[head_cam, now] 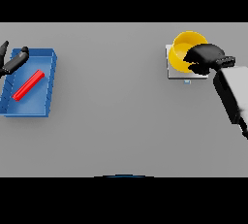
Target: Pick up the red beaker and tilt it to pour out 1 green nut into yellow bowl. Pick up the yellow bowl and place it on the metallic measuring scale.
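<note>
Grey table, yellow bowl atop scale.

Yellow bowl on metallic scale, right robot hand curled at its rim.
Red beaker lying in blue tray; left robot hand at tray's corner.

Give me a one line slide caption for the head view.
Right hand grips the yellow bowl on the metallic scale; red beaker lies in the blue tray by the left hand.
</note>
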### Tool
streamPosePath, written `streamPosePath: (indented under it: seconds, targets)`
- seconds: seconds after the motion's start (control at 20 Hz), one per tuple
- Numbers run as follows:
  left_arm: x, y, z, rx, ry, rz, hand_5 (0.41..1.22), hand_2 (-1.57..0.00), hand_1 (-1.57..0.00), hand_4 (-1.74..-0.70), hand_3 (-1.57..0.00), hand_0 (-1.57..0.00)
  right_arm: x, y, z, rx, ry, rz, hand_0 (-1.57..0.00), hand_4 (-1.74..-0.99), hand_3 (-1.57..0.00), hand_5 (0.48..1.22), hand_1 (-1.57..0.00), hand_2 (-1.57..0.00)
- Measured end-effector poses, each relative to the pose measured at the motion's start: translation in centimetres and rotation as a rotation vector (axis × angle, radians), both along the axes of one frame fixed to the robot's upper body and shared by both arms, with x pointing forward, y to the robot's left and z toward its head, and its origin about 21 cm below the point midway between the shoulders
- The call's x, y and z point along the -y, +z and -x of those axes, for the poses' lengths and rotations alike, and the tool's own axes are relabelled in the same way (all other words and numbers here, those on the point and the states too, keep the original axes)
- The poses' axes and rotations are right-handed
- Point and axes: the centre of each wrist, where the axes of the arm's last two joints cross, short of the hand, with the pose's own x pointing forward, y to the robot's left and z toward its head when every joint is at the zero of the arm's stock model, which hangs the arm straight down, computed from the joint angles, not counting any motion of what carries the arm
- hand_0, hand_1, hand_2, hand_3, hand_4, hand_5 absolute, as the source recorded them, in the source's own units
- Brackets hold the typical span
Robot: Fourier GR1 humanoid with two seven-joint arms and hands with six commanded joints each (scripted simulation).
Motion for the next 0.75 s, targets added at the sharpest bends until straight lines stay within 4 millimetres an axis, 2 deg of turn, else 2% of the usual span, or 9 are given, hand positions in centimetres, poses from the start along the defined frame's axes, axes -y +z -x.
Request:
streamPosePath:
  seconds: [0.05,0.15,0.3,0.5,0.75]
  targets:
    - [0.13,-0.09,-0.22,0.000,0.000,0.005,0.723,0.00,0.00,-0.73,0.00,0.00,0.17,0.10,0.06,-0.007,-0.004,-0.009,-0.90,-1.660,-0.94,1.143,-1.15,-1.19]
    - [-0.42,0.27,0.00,0.018,-0.008,0.001,0.729,0.00,0.00,-0.73,0.00,0.00,0.39,0.09,-0.02,-0.013,-0.029,-0.020,-0.58,-1.588,-0.74,1.016,-0.83,-0.91]
    - [-0.11,-0.17,-0.02,-0.001,-0.008,0.002,0.712,0.00,0.00,-0.73,0.00,0.00,0.63,-0.09,0.03,-0.037,-0.046,0.002,-0.29,-1.517,-0.57,0.902,-0.48,-0.60]
    - [-0.02,-0.09,-0.23,0.002,-0.005,0.000,0.700,0.00,0.00,-0.72,0.00,0.00,0.43,-0.18,-0.09,-0.028,0.005,0.027,-0.12,-1.456,-0.41,0.827,-0.19,-0.31]
    - [0.09,0.11,-0.44,0.010,-0.007,0.002,0.693,0.00,0.00,-0.72,0.00,0.00,0.39,-0.24,0.10,-0.069,-0.025,0.035,-0.04,-1.410,-0.27,0.759,-0.06,-0.10]
